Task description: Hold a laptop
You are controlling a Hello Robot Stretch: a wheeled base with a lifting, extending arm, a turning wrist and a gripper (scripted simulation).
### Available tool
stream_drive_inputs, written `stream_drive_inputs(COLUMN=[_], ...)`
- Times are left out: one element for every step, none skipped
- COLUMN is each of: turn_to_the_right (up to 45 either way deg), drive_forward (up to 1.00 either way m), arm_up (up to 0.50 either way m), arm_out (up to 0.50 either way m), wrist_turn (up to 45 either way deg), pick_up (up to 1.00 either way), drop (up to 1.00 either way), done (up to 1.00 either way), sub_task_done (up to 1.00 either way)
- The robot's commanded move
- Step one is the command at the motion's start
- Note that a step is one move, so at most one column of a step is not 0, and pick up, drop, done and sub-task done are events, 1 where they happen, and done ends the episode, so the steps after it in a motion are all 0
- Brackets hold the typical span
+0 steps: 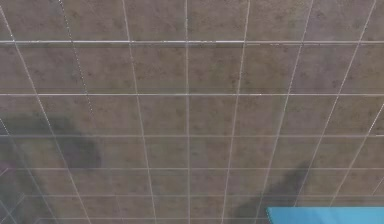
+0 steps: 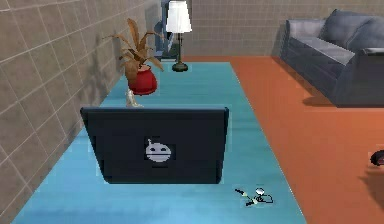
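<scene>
Forward view: a brown tiled wall [image 1: 190,90] ahead, and at the near right a blue corner of the table [image 1: 330,215]. Arm side view: the table runs off to the far end. The laptop [image 2: 155,145] stands on its near part, a little left of the middle, lid up with the dark back turned this way; its long axis lies left to right, across the line of reach. Farther off on the table stand a plant [image 2: 143,70] in a red pot and, beyond it, a lamp [image 2: 178,30]. A small dark-and-white thing [image 2: 255,194] lies near the laptop's right corner, too small to name. A sofa [image 2: 335,50] sits far right on the orange floor [image 2: 320,140]. The state of the fingers cannot be told, nor how they lie to the laptop; I judge that a reach over the near edge would meet the lid's back broadside, so its top edge looks the likeliest hold
</scene>
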Motion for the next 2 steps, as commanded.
stream_drive_inputs(turn_to_the_right=[0.0,0.0], drive_forward=[0.0,0.0], arm_up=[0.5,0.38], arm_out=[0.0,0.0], wrist_turn=[0.0,0.0], pick_up=[0.0,0.0], drop=[0.0,0.0], done=[0.0,0.0], sub_task_done=[0.0,0.0])
